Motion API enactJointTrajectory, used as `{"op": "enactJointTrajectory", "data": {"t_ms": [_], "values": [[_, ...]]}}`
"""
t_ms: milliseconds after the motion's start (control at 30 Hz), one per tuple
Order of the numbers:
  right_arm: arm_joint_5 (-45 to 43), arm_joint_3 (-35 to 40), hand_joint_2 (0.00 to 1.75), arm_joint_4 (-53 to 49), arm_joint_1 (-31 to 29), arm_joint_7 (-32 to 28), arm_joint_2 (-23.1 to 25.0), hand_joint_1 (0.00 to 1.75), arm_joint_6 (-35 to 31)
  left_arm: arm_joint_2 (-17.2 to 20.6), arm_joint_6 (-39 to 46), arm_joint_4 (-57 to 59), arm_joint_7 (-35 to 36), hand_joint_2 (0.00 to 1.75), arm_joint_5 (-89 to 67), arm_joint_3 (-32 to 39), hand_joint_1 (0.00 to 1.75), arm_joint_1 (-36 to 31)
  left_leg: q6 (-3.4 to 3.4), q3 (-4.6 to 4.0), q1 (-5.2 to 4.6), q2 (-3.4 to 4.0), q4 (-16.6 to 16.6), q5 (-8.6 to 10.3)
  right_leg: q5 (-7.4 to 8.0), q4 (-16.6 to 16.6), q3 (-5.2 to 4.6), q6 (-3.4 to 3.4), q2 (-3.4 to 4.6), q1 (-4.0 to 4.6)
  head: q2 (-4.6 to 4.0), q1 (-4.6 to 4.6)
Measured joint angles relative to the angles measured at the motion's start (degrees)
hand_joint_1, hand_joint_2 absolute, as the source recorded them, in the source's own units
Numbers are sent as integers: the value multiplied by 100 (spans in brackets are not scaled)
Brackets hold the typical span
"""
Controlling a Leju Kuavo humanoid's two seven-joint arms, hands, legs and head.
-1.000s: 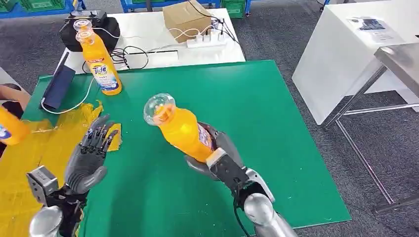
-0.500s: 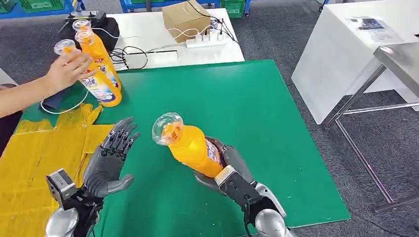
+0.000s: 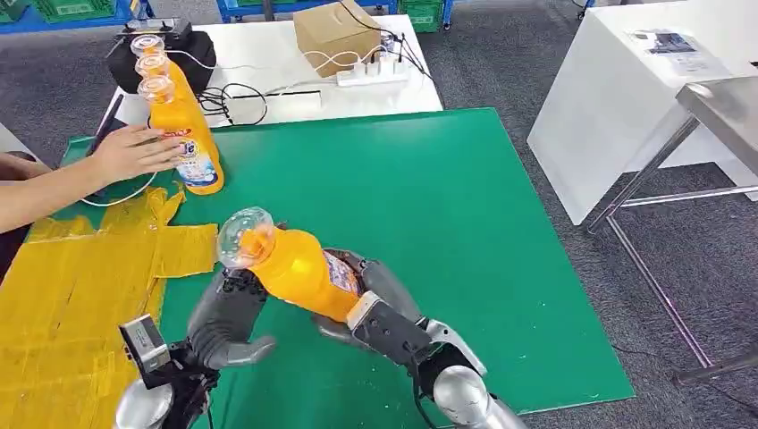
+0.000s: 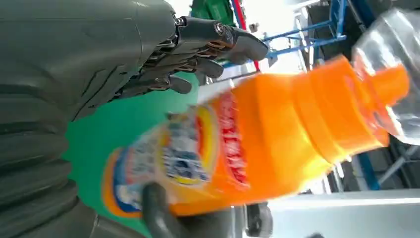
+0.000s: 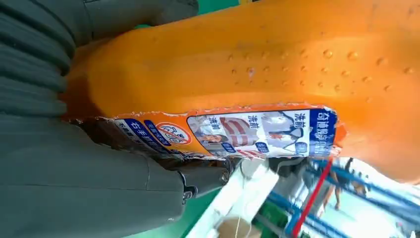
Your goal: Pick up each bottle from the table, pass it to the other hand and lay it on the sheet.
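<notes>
Right hand (image 3: 380,304) grips bottle (image 3: 299,268) base; left hand (image 3: 228,308) loose beside neck. Wrap left firmly before right lets go.

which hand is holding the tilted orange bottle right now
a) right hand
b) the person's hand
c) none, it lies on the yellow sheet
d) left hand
a: the right hand grips the bottle at its base above the green mat, while the left hand is open beside its neck and the person's hand is on the standing bottles.
</notes>
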Motion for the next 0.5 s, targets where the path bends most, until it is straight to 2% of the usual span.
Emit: {"op": "enactJointTrajectory", "data": {"t_ms": [167, 500], "values": [[28, 321, 175, 227, -29, 48, 74, 175, 7, -9, -53, 2, -4, 175, 59, -105, 0, -1, 0, 0, 0, -1, 0, 0, 0, 0, 0, 0, 0, 0, 0, 0], [28, 488, 175, 387, -98, 52, 101, 175, 24, -11, -42, 9, -2, 175, 68, -105, 0, -19, 0, -1, 0, -1, 0, 0, 0, 0, 0, 0, 0, 0, 0, 0]]}}
